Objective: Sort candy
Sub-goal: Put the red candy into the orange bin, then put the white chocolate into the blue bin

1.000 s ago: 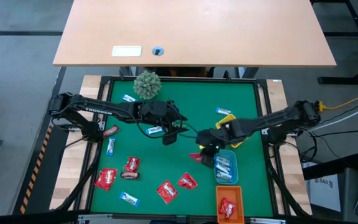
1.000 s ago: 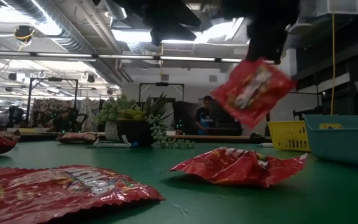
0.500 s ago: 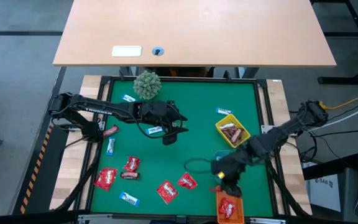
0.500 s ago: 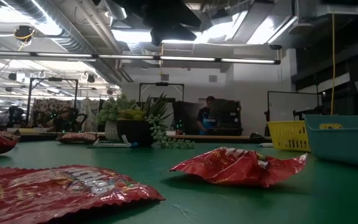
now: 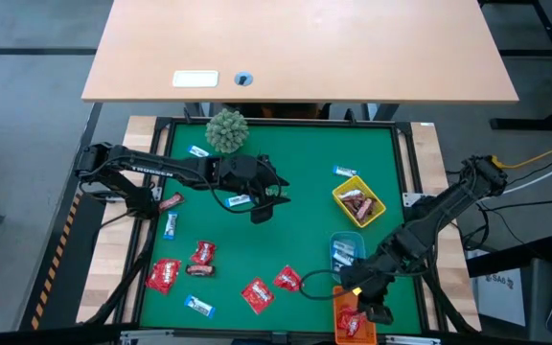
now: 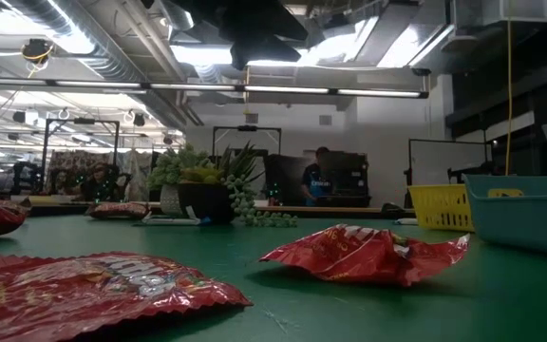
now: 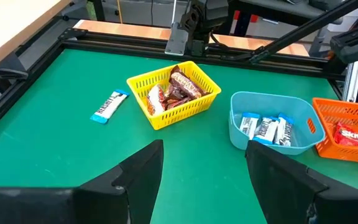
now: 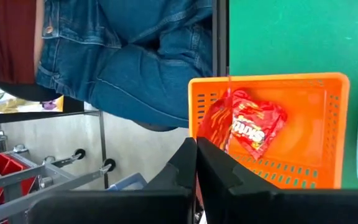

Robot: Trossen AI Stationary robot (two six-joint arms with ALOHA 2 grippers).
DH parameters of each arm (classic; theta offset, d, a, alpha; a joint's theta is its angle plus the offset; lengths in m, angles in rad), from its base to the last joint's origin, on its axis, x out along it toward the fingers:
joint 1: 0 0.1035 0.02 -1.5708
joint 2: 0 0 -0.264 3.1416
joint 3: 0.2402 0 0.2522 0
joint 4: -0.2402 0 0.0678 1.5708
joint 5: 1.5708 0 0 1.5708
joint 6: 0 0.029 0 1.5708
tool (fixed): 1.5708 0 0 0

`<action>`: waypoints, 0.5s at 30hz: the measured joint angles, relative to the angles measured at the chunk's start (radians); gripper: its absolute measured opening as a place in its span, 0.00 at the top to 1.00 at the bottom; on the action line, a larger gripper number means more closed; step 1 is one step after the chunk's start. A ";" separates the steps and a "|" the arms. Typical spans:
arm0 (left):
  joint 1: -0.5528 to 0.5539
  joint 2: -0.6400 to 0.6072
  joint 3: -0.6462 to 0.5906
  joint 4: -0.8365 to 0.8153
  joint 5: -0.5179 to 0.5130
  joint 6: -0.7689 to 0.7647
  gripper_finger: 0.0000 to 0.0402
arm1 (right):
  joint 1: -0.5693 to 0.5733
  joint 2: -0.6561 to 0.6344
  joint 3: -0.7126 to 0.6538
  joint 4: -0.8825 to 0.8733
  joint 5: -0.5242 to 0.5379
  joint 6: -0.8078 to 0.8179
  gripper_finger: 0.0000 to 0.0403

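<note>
red packets | orange tray | yellow tray | blue tray | green table

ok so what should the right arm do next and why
Probably open the right gripper and let the red packet drop. Its fingers look shut on the packet's edge, and it hangs right over the orange tray, where red candy goes.

You swung the right gripper from the middle of the mat, just beside the blue tray, to the near edge, where it ended over the orange tray. It carried a red packet that a second ago hung high in the low view and had left that view half a second later. The packet was still held above the orange tray, and the gripper's fingers were pressed together.
</note>
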 joint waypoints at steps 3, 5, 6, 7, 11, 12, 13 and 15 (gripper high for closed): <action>0.000 0.000 0.000 0.000 0.000 0.000 0.44 | 0.000 0.000 0.000 -0.006 0.000 0.000 0.97; 0.000 0.000 0.000 0.000 0.000 0.000 0.44 | 0.000 0.000 0.000 -0.019 0.000 0.000 0.96; 0.000 0.000 0.000 0.000 0.000 0.000 0.44 | 0.000 0.000 0.000 -0.029 0.000 0.000 0.96; 0.000 0.000 0.000 0.000 0.000 0.000 0.44 | 0.000 0.000 0.000 -0.040 0.000 0.000 0.95; 0.000 0.000 0.000 -0.001 0.000 0.000 0.44 | 0.000 0.000 0.000 -0.093 0.000 0.000 0.90; 0.000 0.000 0.000 -0.001 0.000 0.000 0.44 | 0.000 0.000 0.000 -0.108 0.001 0.000 0.89; 0.000 0.000 0.000 -0.001 0.000 0.000 0.44 | 0.000 0.000 0.000 -0.124 0.006 0.000 0.87; 0.000 0.000 0.000 -0.001 0.000 0.000 0.44 | -0.003 0.000 0.000 -0.150 0.018 0.000 0.83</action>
